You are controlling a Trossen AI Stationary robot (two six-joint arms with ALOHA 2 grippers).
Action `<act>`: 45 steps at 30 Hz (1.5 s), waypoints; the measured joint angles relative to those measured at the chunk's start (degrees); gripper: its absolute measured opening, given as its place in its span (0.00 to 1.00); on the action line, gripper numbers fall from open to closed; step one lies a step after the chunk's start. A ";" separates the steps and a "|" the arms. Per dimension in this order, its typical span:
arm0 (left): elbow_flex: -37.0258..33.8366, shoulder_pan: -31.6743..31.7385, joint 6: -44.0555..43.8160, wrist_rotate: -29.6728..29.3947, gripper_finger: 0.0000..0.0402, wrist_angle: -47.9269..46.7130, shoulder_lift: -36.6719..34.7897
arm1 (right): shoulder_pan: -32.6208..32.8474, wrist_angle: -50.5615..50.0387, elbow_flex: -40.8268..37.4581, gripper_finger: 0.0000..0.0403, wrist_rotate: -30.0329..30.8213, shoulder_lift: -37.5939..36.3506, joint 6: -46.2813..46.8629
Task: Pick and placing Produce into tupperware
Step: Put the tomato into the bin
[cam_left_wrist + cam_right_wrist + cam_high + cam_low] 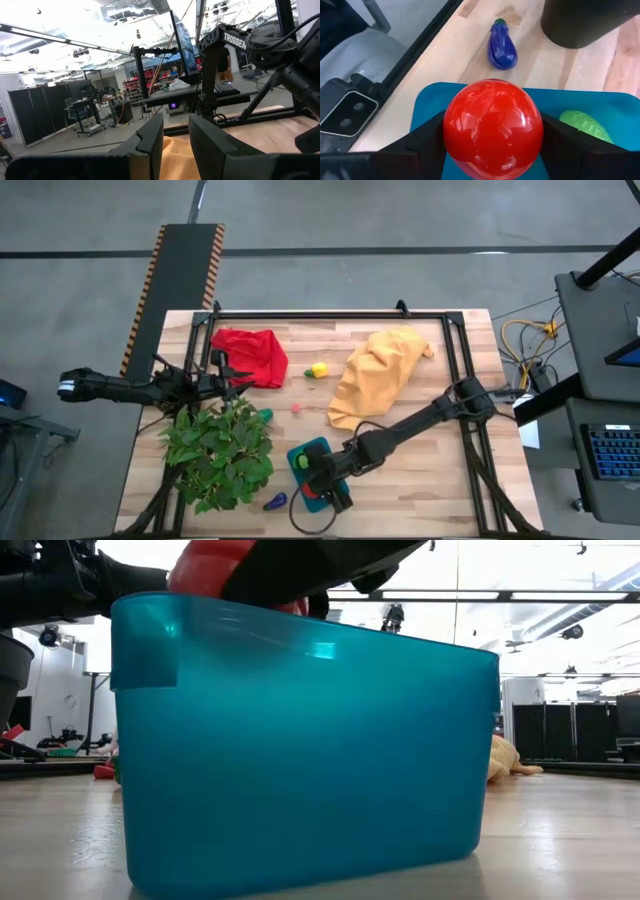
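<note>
Red fruit hanging right over the tupperware, about to drop it in

Going left to right: my left gripper [243, 384] idles by the red cloth [250, 355], fingers [150, 142] a narrow gap apart, holding nothing. Right gripper [492, 145] is clamped on the red fruit [492, 127] above the teal tupperware [312, 452]; I'd lower it a touch, then release beside the one green piece [582, 125] already inside. Loose produce: one purple eggplant [502, 46], one yellow [318, 369], one pink [296, 408].

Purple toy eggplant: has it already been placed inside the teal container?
No. In the right wrist view the purple eggplant lies on the bare wood outside the teal container, beyond its rim.
</note>
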 joint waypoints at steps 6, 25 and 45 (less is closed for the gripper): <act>0.00 0.00 0.01 -0.06 0.19 0.01 0.04 | -0.89 -0.36 -0.17 0.61 -0.43 0.00 -0.06; 0.00 0.00 0.04 -0.13 0.19 0.04 -1.01 | -1.47 -0.29 -2.12 0.61 -0.42 0.00 -0.06; 0.00 0.00 -0.05 -0.13 0.19 -0.03 -0.98 | -1.36 0.25 -2.82 0.64 -3.32 0.00 1.63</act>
